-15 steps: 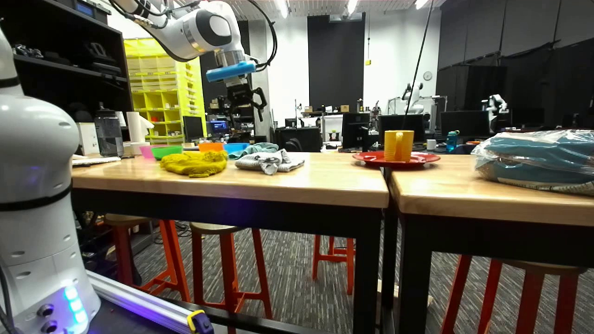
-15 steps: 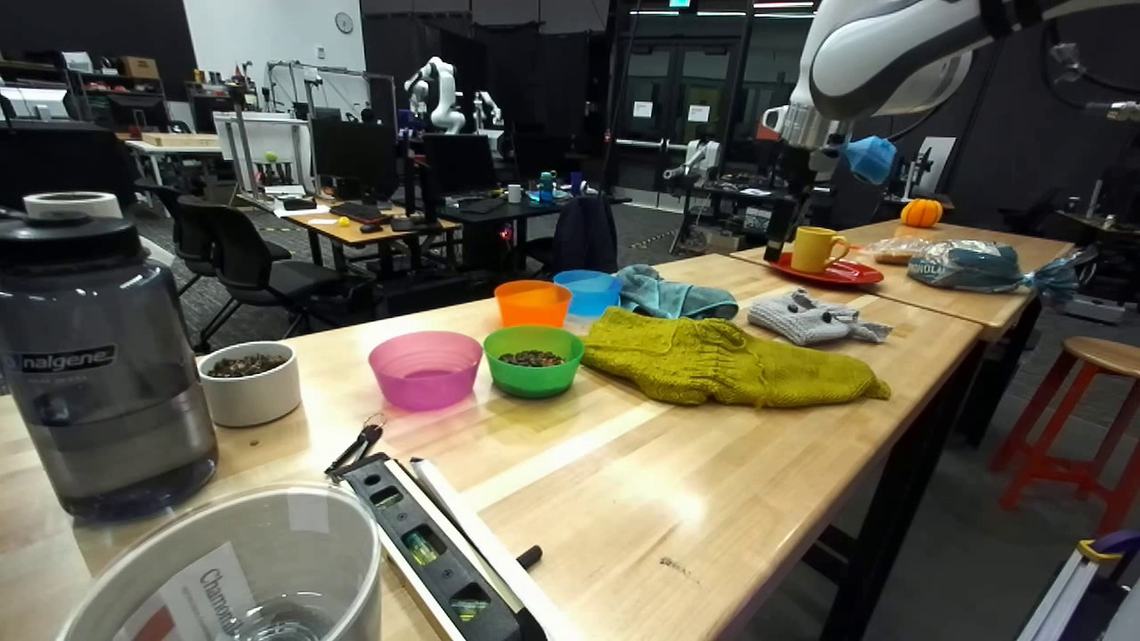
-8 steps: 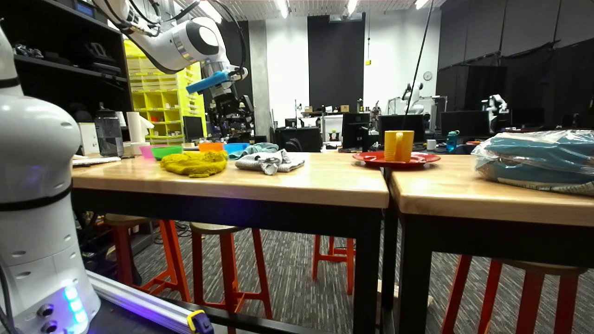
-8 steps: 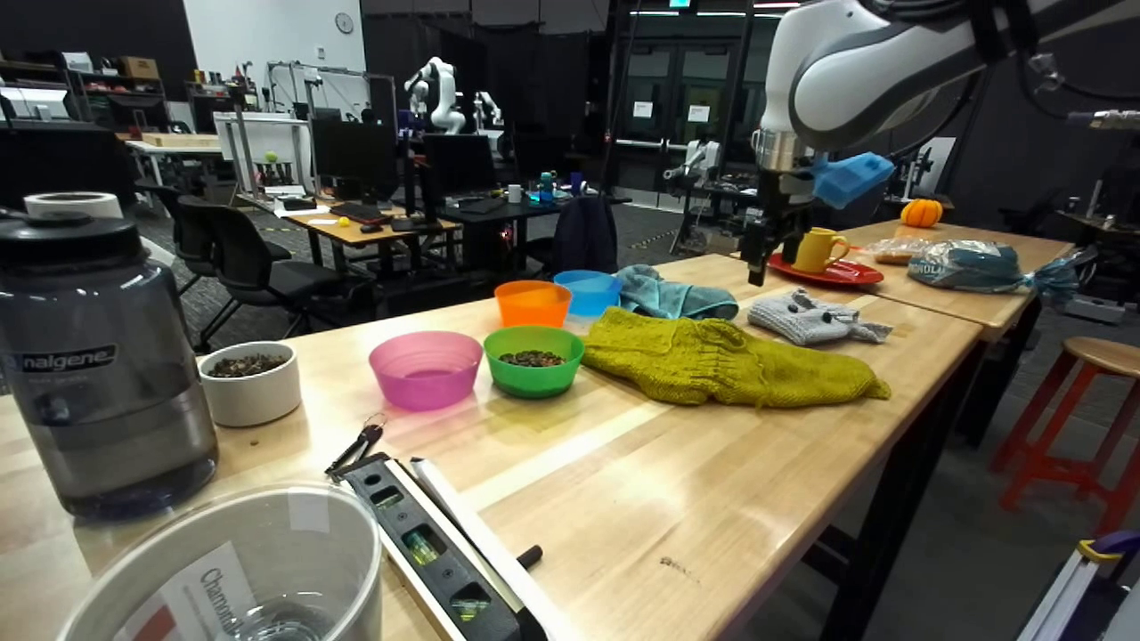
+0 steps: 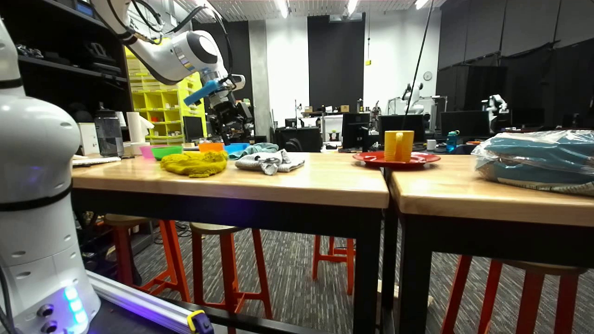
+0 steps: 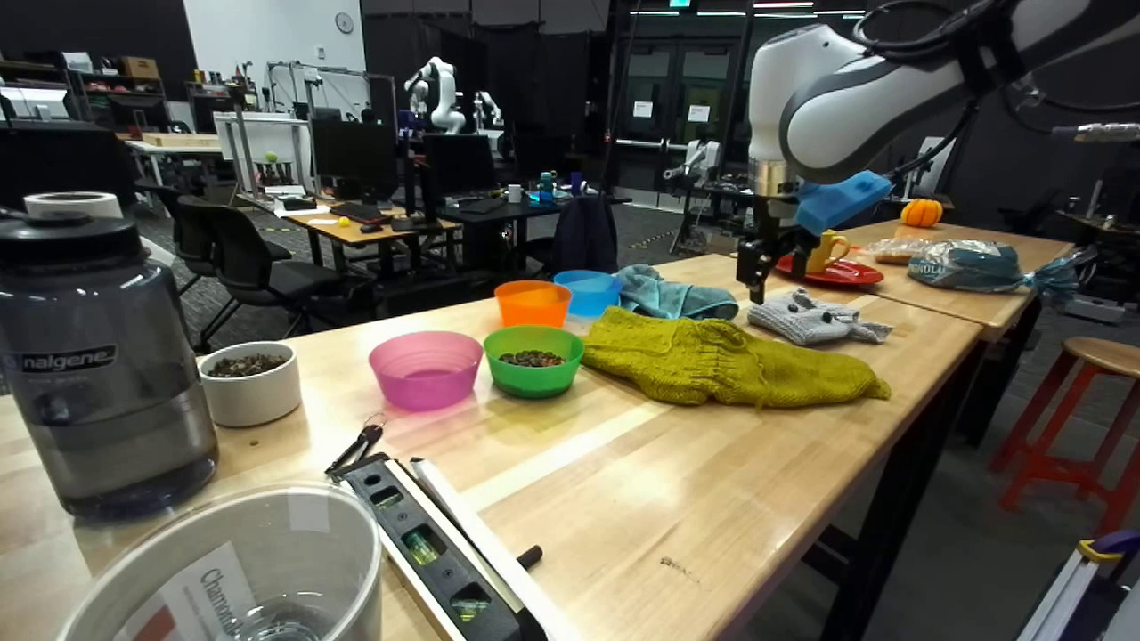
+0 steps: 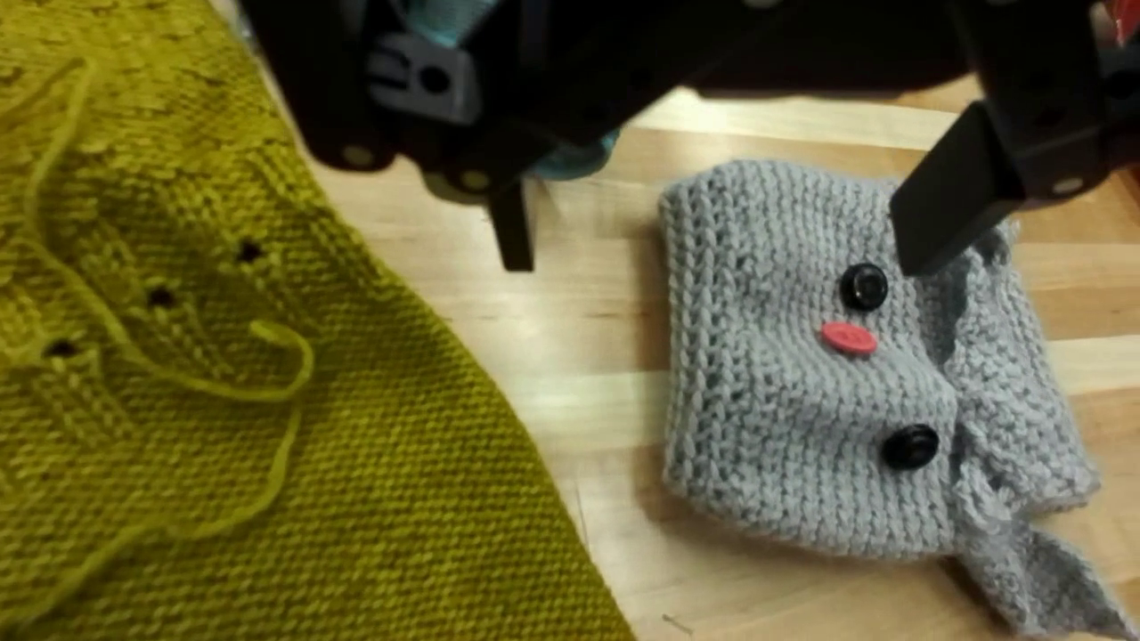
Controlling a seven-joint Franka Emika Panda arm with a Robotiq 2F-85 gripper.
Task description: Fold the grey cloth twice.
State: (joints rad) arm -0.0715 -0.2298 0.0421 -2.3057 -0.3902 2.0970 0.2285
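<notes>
Bottle (image 6: 98,383) reads "nalgene", label (image 6: 203,595) shows "Chamom"; tool (image 7: 717,251), jaws spread wide, hovers near grey cloth (image 7: 784,392).

Shows grey stitch rows on the knitted cloth (image 7: 810,392), black and coral on its buttons (image 7: 864,287), yellow-green on the knitted fabric (image 7: 374,463), red on the plate (image 5: 423,159).

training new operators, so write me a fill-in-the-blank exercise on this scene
The gripper is ____ rather than shut.
In the wrist view, the grey knitted cloth shows exactly ____ black buttons.
The yellow mug stands on a plate coloured ____.
Nearest the pink bowl stands a second bowl, coloured ____.
Missing words: open; two; red; green.
</notes>
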